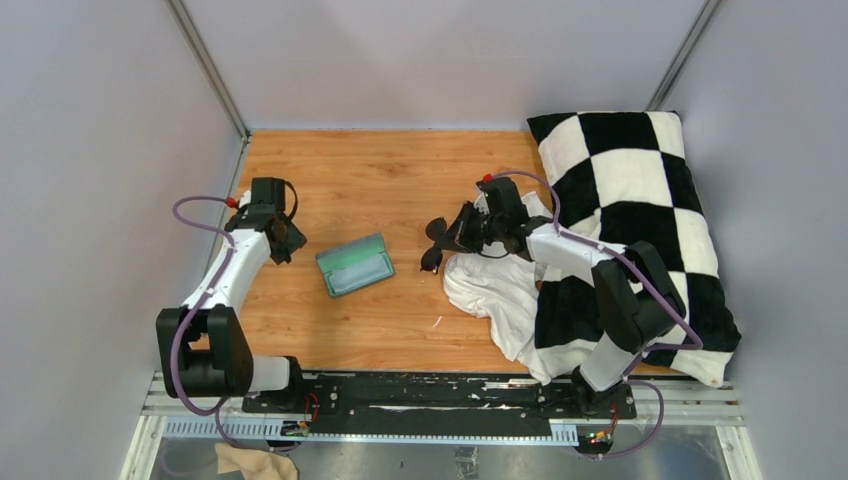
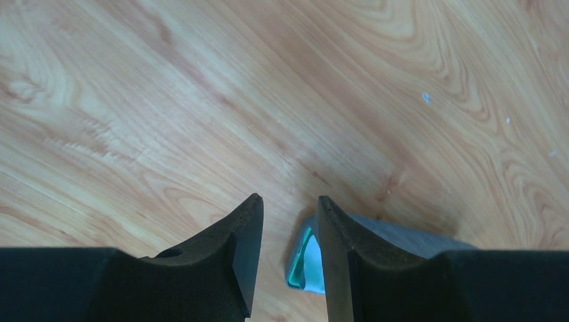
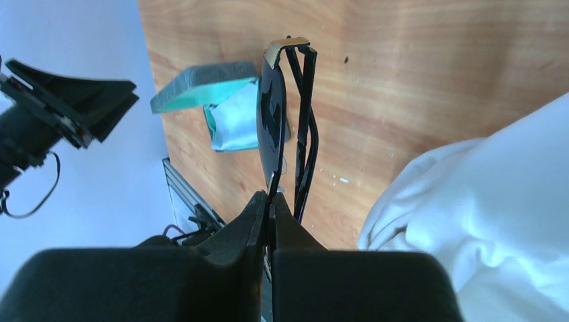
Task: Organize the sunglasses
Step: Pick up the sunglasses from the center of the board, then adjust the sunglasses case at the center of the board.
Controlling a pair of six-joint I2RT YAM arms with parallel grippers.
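Observation:
The black sunglasses (image 1: 436,243) hang folded just above the wood, right of the case. My right gripper (image 1: 460,234) is shut on them. In the right wrist view the gripper (image 3: 271,199) pinches the bridge between the dark lenses, and the sunglasses (image 3: 274,114) stick out beyond the fingertips. The grey-blue case (image 1: 354,265) lies open on the table, teal inside up. My left gripper (image 1: 288,245) hovers just left of it, open and holding nothing. In the left wrist view a corner of the case (image 2: 402,231) shows past the left gripper (image 2: 290,204).
A crumpled white cloth (image 1: 500,290) lies under the right arm, against a black-and-white checked pillow (image 1: 640,220) along the right side. Grey walls close in the wooden table (image 1: 380,170) at the left, back and right.

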